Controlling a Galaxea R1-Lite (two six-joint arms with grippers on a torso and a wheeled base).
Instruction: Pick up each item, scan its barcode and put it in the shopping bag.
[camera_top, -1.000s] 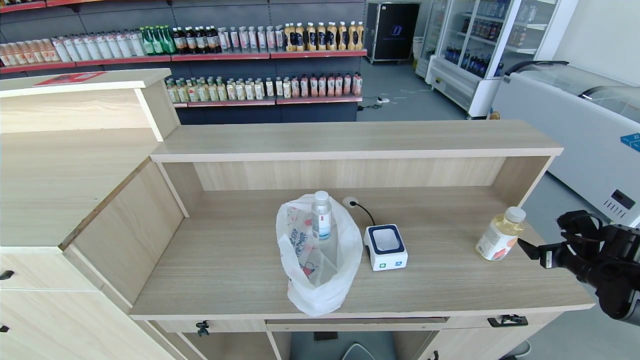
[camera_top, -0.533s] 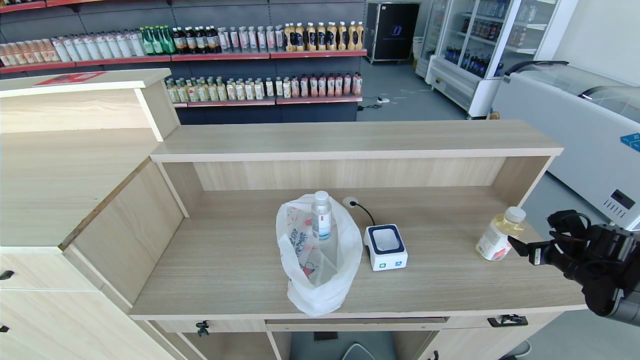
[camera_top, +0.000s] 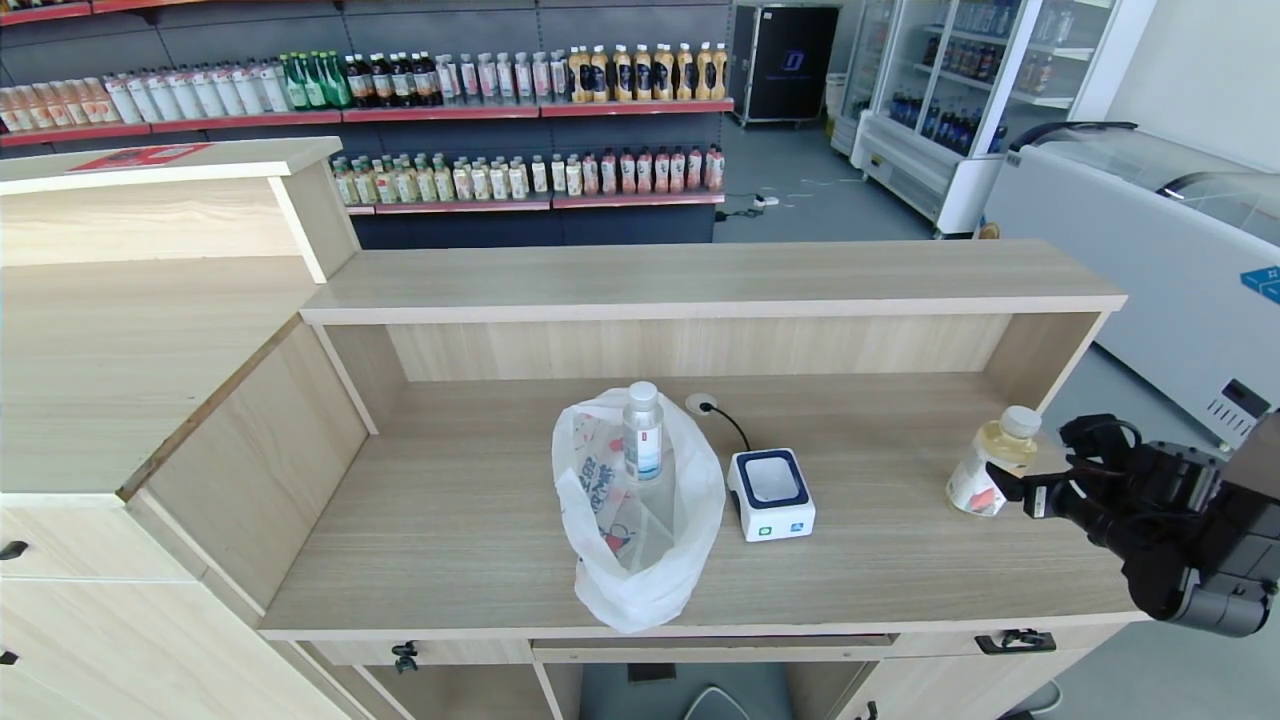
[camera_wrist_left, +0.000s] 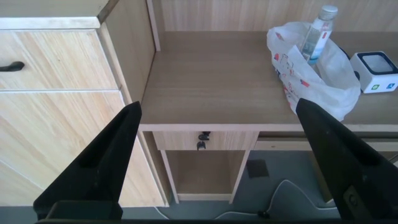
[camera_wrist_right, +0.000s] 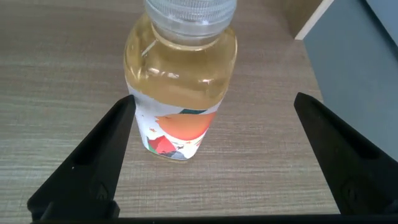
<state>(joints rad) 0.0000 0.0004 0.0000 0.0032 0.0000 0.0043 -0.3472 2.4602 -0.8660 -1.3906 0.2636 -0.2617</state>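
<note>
A yellow drink bottle (camera_top: 985, 462) with a white cap stands near the counter's right end, leaning slightly. My right gripper (camera_top: 1006, 482) is open, and the bottle (camera_wrist_right: 180, 93) is still ahead of its two fingers (camera_wrist_right: 93, 168), with one fingertip just reaching it. The white shopping bag (camera_top: 640, 540) lies mid-counter with a clear water bottle (camera_top: 642, 430) upright in it. The white barcode scanner (camera_top: 770, 492) sits just right of the bag. My left gripper (camera_wrist_left: 219, 107) is open and holds nothing, low in front of the counter's left end, with the bag (camera_wrist_left: 311, 68) farther off.
The counter (camera_top: 880, 570) has a raised back shelf (camera_top: 700, 280) and side walls. A cable (camera_top: 728, 420) runs from the scanner to a hole at the back. Drawers and cabinets (camera_wrist_left: 56, 124) stand to the left. The counter's right edge is close to the yellow bottle.
My right gripper has moved left along the counter until one fingertip reaches the yellow bottle. The bottle has shifted slightly left and tilted. Bag, scanner and water bottle have not moved.
</note>
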